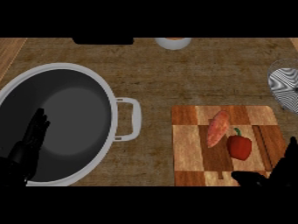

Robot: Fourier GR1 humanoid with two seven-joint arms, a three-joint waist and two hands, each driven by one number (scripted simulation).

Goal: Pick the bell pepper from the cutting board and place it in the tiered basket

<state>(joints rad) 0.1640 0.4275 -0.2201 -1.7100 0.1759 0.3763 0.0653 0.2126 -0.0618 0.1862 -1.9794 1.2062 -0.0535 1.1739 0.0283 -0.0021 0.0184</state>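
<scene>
On cutting board (188, 131), bell pepper (239, 146) lies just left of right robot hand (292, 168), fingers straight, apart.

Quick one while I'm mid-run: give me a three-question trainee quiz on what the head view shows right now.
1. True or false: the red bell pepper already lies in the tiered basket.
2. What lies just left of the pepper on the cutting board? A) sweet potato B) banana C) spoon
3. Which hand is nearer the pepper?

Key
1. False; it is on the board.
2. A, the sweet potato.
3. The right hand, open at the board's lower right corner; the left hand shows over the large pot.
</scene>
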